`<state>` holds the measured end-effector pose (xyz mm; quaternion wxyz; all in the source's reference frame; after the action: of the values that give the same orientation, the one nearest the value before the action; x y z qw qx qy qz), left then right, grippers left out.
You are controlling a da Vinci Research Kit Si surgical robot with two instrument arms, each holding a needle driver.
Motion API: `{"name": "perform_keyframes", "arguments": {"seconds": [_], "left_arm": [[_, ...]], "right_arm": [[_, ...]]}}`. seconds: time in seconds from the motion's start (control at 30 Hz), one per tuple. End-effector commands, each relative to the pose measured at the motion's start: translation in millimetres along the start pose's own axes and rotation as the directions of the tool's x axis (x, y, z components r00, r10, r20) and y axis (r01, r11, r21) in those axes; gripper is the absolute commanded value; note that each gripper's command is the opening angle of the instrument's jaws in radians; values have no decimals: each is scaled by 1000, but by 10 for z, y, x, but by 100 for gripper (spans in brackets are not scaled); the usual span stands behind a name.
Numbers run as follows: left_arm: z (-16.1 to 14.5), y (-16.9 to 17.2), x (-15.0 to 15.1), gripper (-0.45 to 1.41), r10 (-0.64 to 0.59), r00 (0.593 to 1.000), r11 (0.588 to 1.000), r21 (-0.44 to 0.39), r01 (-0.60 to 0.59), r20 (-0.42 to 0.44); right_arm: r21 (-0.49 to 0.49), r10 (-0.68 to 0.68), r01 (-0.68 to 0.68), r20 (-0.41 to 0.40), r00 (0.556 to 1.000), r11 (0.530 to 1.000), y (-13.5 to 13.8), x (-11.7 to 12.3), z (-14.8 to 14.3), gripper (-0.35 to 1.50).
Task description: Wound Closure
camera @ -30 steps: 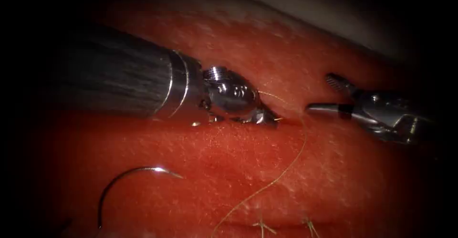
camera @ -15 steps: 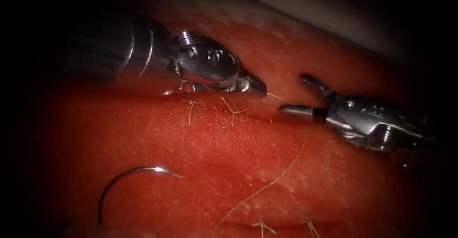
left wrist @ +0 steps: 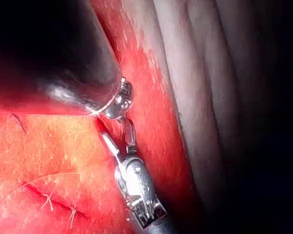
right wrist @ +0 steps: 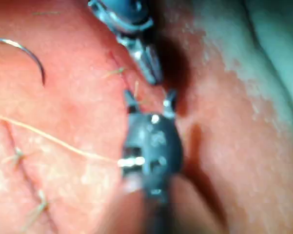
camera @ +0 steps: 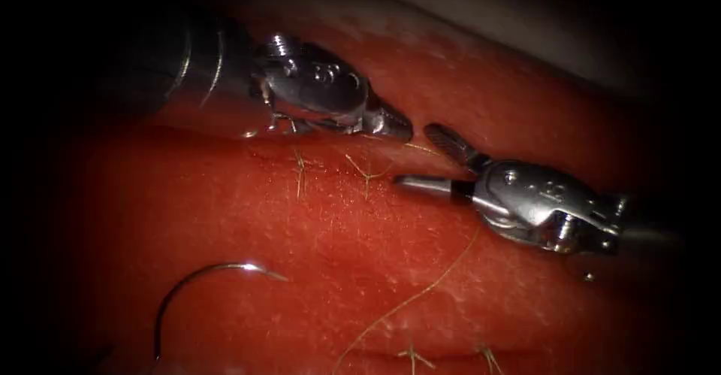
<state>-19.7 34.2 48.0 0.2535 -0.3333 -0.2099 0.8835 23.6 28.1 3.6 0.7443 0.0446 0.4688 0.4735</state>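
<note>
My right claw [camera: 420,157] has advanced, jaws wide, toward my left claw [camera: 402,128], clamped on thread [camera: 420,148]; needle [camera: 197,276] lies unmoved on tissue [camera: 315,225].

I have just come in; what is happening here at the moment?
Bench suturing practice on pork tissue. The left tool, jaws shut, grips a short thread end at the cut. The right tool, jaws open and empty, sits close opposite it. The needle lies free on the tissue, lower left, held by neither.
</note>
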Motion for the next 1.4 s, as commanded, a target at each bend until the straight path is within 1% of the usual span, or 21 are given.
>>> {"name": "perform_keyframes", "arguments": {"seconds": [0.03,0.07,0.13,0.2,0.33,0.43,0.47,0.53,0.6,0.63,0.67,0.7,0.83,0.9,1.0,1.1,1.23,1.4], "left_arm": [[4,-2,0,-35,-4,1000,1000,2,4,-3],[0,-2,1,-35,-9,1000,1000,3,9,-3],[0,-2,0,-35,-11,1000,1000,5,11,-4],[1,-1,-1,-35,-11,1000,1000,4,11,-3],[3,-1,-3,-35,-10,1000,1000,-2,10,0],[3,0,-4,-35,-8,1000,1000,-19,8,4],[6,0,-4,-35,27,1000,999,-39,-27,5],[15,-3,0,-35,90,996,995,-34,-90,1],[23,-5,1,0,136,991,990,-28,-136,-4],[26,-5,1,10,166,986,986,-25,-166,-6],[32,-4,-3,30,221,975,975,-19,-221,-10],[35,-3,-5,40,251,968,968,-19,-251,-12],[48,2,-17,59,274,962,961,-33,-274,-8],[53,5,-22,63,273,962,961,-42,-273,-6],[57,10,-27,67,217,976,975,-58,-216,11],[63,18,-25,68,146,989,987,-71,-144,24],[71,19,-26,69,149,988,987,-67,-147,26],[77,21,-31,69,157,987,985,-80,-154,30]], "right_arm": [[1,15,-15,-4,1000,1000,-4,-4,13,128],[-5,50,-50,-5,999,999,-5,-5,17,128],[-2,96,-96,-32,995,995,-6,-6,22,130],[2,119,-119,-54,991,993,-9,-6,27,130],[11,129,-128,-54,990,992,-11,-7,35,130],[47,121,-119,-41,992,992,1,-6,21,130],[34,118,-116,-43,992,993,12,-6,6,131],[26,117,-116,-43,992,993,25,-5,-9,135],[3,118,-118,-49,992,993,36,-2,-22,140],[-8,119,-119,-50,992,993,41,0,-28,141],[-36,117,-119,-52,992,992,51,5,-41,145],[-48,102,-104,-51,993,993,54,7,-46,145],[-72,77,-80,-45,996,994,63,15,-64,147],[-83,64,-67,-42,997,994,65,18,-70,147],[-93,50,-54,-40,998,994,66,20,-74,147],[-96,39,-42,-36,999,994,64,21,-73,147],[-101,28,-31,-32,999,994,61,21,-70,147],[-104,17,-20,-29,999,994,58,20,-68,147]]}}
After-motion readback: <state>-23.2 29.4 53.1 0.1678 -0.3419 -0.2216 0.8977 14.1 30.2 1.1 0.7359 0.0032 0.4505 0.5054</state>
